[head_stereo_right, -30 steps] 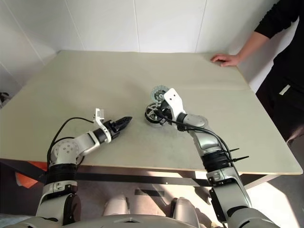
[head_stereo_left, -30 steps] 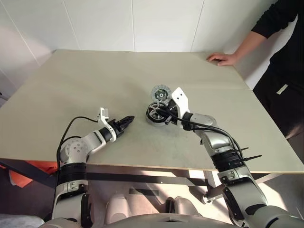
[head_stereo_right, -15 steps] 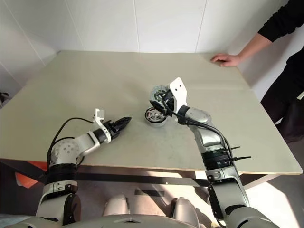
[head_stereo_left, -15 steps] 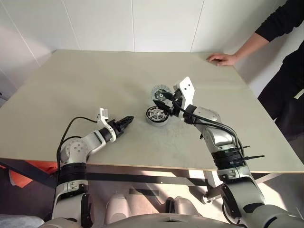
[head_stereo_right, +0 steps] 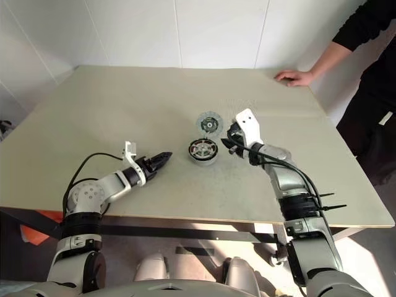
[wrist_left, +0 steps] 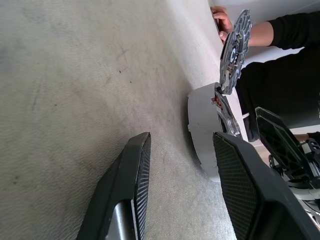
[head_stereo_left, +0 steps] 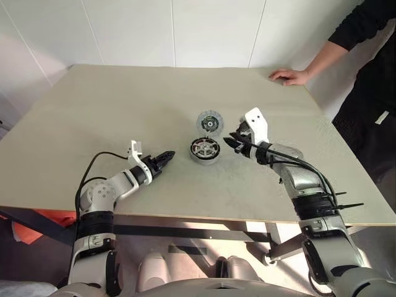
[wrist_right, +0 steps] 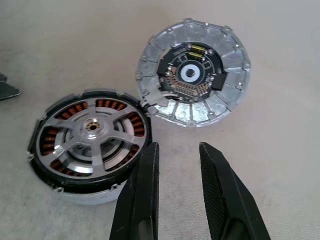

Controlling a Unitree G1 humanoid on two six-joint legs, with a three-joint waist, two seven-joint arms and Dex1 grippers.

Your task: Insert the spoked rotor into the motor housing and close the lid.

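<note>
the worktop (head_stereo_left: 124, 105) is a wide, pale beige board, and behind it stands a white panelled wall (head_stereo_left: 154, 31). at its far right corner a person's hand (head_stereo_left: 288, 76) rests flat, with a black sleeve (head_stereo_left: 346, 31) above it.

the motor housing (head_stereo_left: 205, 150) lies flat on the worktop with its open face turned up, between the two pairs of fingers. inside it sits the spoked rotor (wrist_right: 95, 132), also flat, and copper windings show between its spokes. the lid (head_stereo_left: 210, 122) lies just behind the housing, touching its rim in the right wrist view. its inner face with the dark centre is turned up.

the left gripper (head_stereo_left: 167, 158) hovers low over the worktop, and its fingers (wrist_left: 131, 185) stand moderately apart, holding nothing; the housing is just ahead of them. the right gripper (head_stereo_left: 231, 140) is beside the housing on the other side. its fingers (wrist_right: 145, 195) have only a narrow gap and hold nothing; the housing and the lid lie just in front of their tips.
</note>
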